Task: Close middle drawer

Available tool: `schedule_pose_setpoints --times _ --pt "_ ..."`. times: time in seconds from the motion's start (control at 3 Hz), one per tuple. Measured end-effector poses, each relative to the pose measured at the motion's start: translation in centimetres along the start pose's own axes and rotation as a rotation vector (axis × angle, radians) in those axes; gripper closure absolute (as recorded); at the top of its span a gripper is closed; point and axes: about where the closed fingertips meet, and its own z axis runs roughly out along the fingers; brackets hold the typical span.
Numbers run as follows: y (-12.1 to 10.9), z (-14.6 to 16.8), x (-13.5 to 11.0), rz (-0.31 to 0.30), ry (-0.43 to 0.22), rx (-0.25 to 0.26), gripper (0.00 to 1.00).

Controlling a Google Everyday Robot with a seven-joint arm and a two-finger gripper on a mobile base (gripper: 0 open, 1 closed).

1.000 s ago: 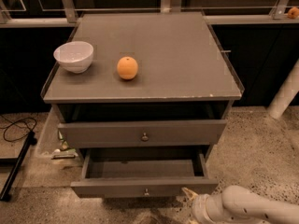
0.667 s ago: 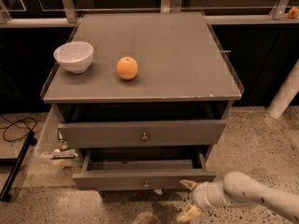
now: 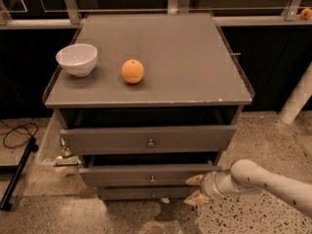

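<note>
The middle drawer (image 3: 126, 176) is a grey flat front with a small round knob (image 3: 152, 179), below the taller top drawer (image 3: 112, 139). It stands out only a little from the cabinet, with a dark gap above it. My gripper (image 3: 196, 189) is at the right end of the middle drawer's front, on a white arm (image 3: 263, 182) coming in from the lower right. Its two tan fingers are spread apart, holding nothing. The upper fingertip (image 3: 194, 180) touches the drawer front near its right end. The lower one sits in front of the slim bottom drawer (image 3: 131, 194).
The top drawer is also slightly out. On the cabinet top (image 3: 195, 57) stand a white bowl (image 3: 77, 59) and an orange (image 3: 132, 71). A black stand leg (image 3: 17, 174) and cable (image 3: 17, 133) lie on the floor at left. A white post (image 3: 297, 99) stands at right.
The middle drawer has slid well back into the cabinet. My gripper has moved level toward the cabinet with its front.
</note>
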Motion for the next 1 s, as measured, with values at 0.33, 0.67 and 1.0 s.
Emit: schedule_pose_setpoints --times 0.33,0.67,1.0 --pt "0.0 0.0 0.0 0.0 0.0 0.0 0.15" --pt "0.0 0.01 0.0 0.0 0.0 0.0 0.0" --pt "-0.02 0.01 -0.02 0.0 0.0 0.0 0.0"
